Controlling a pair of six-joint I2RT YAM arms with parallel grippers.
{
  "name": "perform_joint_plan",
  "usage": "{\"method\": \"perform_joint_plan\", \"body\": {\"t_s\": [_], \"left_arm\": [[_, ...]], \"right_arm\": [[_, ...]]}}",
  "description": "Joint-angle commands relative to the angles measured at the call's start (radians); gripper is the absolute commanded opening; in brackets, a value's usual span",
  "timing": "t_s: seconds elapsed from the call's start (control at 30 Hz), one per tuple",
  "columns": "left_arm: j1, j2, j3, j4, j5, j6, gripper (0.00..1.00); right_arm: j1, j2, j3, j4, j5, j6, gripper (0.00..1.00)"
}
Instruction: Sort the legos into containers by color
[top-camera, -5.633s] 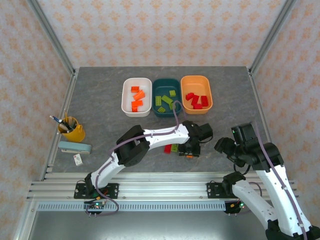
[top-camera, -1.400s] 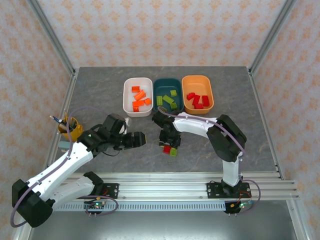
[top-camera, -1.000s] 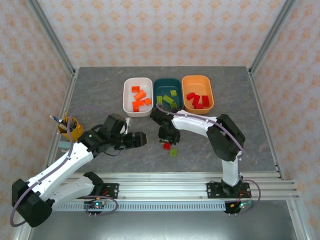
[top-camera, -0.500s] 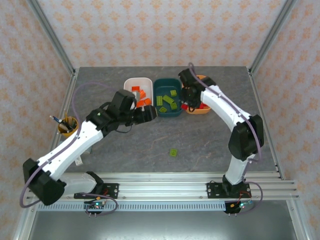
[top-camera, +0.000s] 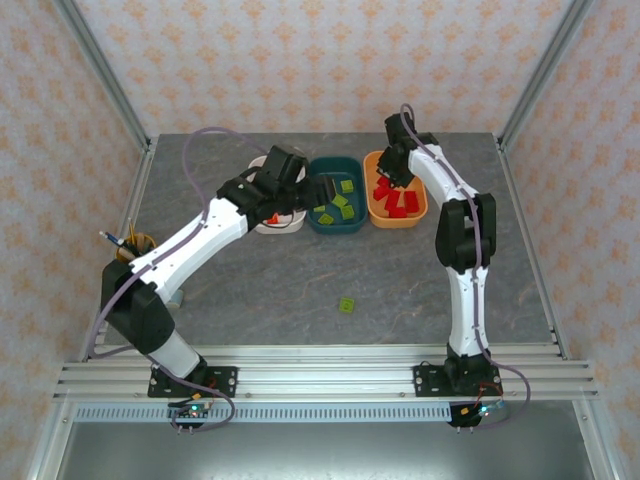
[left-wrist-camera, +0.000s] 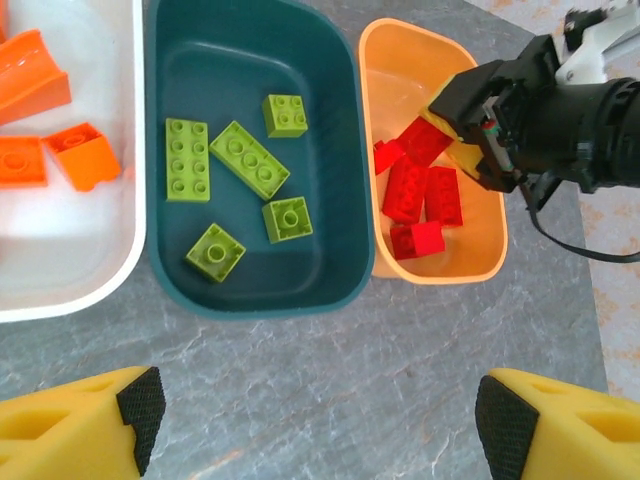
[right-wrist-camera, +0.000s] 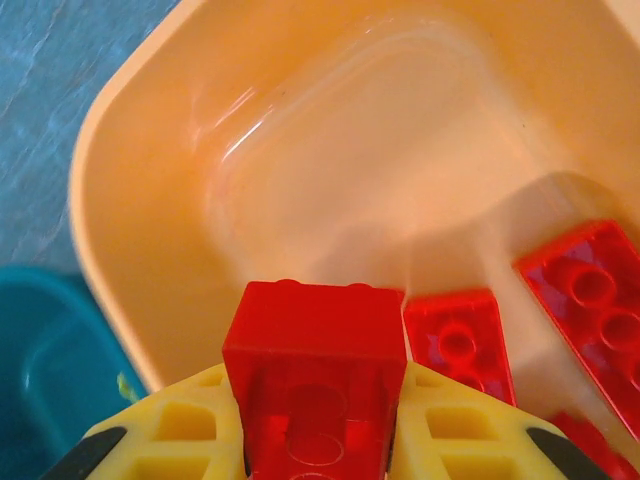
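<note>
**Jaw state.** The right gripper (right-wrist-camera: 318, 430) has its jaws closed on one red brick (right-wrist-camera: 315, 340), gripped by its two side faces. The brick hangs inside the orange bin (right-wrist-camera: 140, 150), close to the wall that faces the teal bin (left-wrist-camera: 270, 300). The left gripper (left-wrist-camera: 320, 415) has its jaws spread wide and holds nothing. It hovers above the white and teal bins.

**Hazards.**
- Release point: the red brick sits near the bin wall, not over the bin's centre. If dropped there, it may strike the rim or a stacked brick and tip into the teal bin at 9 o'clock.
- Arm clearance: both wrists work over adjacent bins. A sideways move by either arm risks contact with the other.
- Bin shift: any downward contact with a rim could slide the bin, since nothing appears to fix it to the desk (top-camera: 450, 290).

**Count.**
- Bins: three in a row. The white bin (left-wrist-camera: 60, 290) is at 9 o'clock of the teal one and the orange bin at 3 o'clock.
- Green bricks: five in the teal bin, plus one loose green brick (top-camera: 347, 305) on the desk, well apart at 6 o'clock.
- Red bricks: one held and about four lying in the orange bin. They overlap, so this count is approximate.
- Orange bricks: three visible in the white bin, which is partly out of frame.
</note>
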Motion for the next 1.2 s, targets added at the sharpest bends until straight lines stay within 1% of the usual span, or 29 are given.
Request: {"method": "perform_joint_plan", "body": {"t_s": [0.0, 0.17, 0.37, 0.47, 0.57, 0.7, 0.73, 0.8, 0.97, 1.07, 1.17], "left_arm": [[-0.007, 0.026, 0.065, 0.053, -0.039, 0.029, 0.84], [-0.013, 0.069, 0.109, 0.039, -0.032, 0.036, 0.84], [-0.018, 0.075, 0.096, 0.042, -0.021, 0.03, 0.84], [-0.02, 0.077, 0.092, 0.04, -0.016, 0.029, 0.84], [-0.019, 0.076, 0.092, 0.036, -0.013, 0.03, 0.84], [-0.019, 0.067, 0.092, 0.02, -0.01, 0.035, 0.84], [-0.019, 0.062, 0.089, 0.016, -0.009, 0.036, 0.84], [-0.019, 0.049, 0.08, 0.01, -0.009, 0.038, 0.85], [-0.019, 0.0, 0.024, -0.014, 0.007, 0.046, 0.85], [-0.019, -0.057, -0.043, -0.024, 0.05, 0.07, 0.86], [-0.019, -0.137, -0.13, -0.049, 0.099, 0.104, 0.86]], "right_arm": [[-0.027, 0.038, 0.059, 0.055, -0.049, 0.066, 0.28], [-0.054, 0.107, 0.1, 0.072, -0.087, 0.118, 0.27], [-0.065, 0.149, 0.137, 0.079, -0.105, 0.158, 0.28], [-0.067, 0.173, 0.161, 0.069, -0.109, 0.176, 0.3], [-0.071, 0.2, 0.189, 0.046, -0.114, 0.186, 0.34], [-0.069, 0.199, 0.219, 0.026, -0.12, 0.172, 0.52], [-0.067, 0.186, 0.22, 0.02, -0.11, 0.16, 0.55], [-0.062, 0.152, 0.221, 0.012, -0.093, 0.129, 0.59], [-0.026, 0.032, 0.191, -0.039, -0.04, 0.037, 0.62], [0.022, -0.084, 0.089, -0.06, -0.009, -0.007, 0.64], [0.082, -0.231, -0.111, -0.055, -0.007, -0.035, 0.67]]}}
